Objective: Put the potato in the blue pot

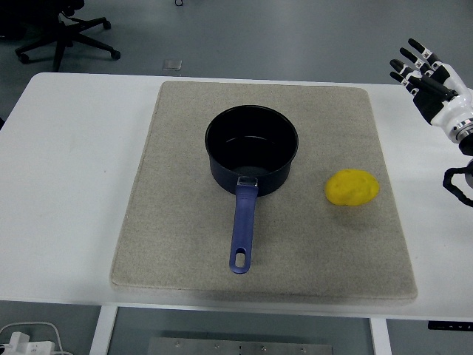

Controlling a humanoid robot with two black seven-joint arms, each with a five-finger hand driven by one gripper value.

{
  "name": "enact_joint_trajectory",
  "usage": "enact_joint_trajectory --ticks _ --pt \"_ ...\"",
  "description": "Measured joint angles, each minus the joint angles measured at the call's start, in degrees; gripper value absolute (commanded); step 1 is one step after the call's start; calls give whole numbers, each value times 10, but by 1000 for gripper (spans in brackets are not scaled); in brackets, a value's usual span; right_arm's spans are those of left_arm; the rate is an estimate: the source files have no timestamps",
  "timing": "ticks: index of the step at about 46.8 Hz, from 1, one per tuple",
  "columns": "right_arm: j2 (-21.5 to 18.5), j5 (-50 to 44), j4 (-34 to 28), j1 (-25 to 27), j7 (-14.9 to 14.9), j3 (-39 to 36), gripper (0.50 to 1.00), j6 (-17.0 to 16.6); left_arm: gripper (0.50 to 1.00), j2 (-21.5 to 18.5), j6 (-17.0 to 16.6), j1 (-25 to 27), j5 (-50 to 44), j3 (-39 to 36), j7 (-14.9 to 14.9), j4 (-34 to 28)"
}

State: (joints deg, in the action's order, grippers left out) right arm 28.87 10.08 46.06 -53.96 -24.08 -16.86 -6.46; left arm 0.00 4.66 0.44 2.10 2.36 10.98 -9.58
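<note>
The robot's right hand point(427, 78) hangs at the table's far right edge, fingers spread and holding nothing. The yellow potato point(352, 188) lies well apart from it, nearer the camera and to its left, on a beige mat point(185, 222). The blue pot point(251, 150) stands mid-mat, handle pointing toward the near edge.
</note>
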Motion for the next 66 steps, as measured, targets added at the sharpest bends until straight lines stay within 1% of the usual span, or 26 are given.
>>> enact_joint_trajectory --ticks 11,20,45,63,66 --pt "2 -1 0 -1 0 1 926 0 994 0 0 1 -1 0 2 1" --pt "3 -1 0 -2 0 2 926 -1 994 0 -7 -2 -2 1 2 19" --pt "3 -1 -2 -1 0 2 926 -4 994 0 -7 -2 -2 0 1 21" --pt "3 -3 -6 -1 -2 -1 926 2 994 0 -7 -2 -2 1 1 21" --pt "3 -3 -6 -1 -6 -1 928 16 994 0 -7 -2 -2 1 1 21"
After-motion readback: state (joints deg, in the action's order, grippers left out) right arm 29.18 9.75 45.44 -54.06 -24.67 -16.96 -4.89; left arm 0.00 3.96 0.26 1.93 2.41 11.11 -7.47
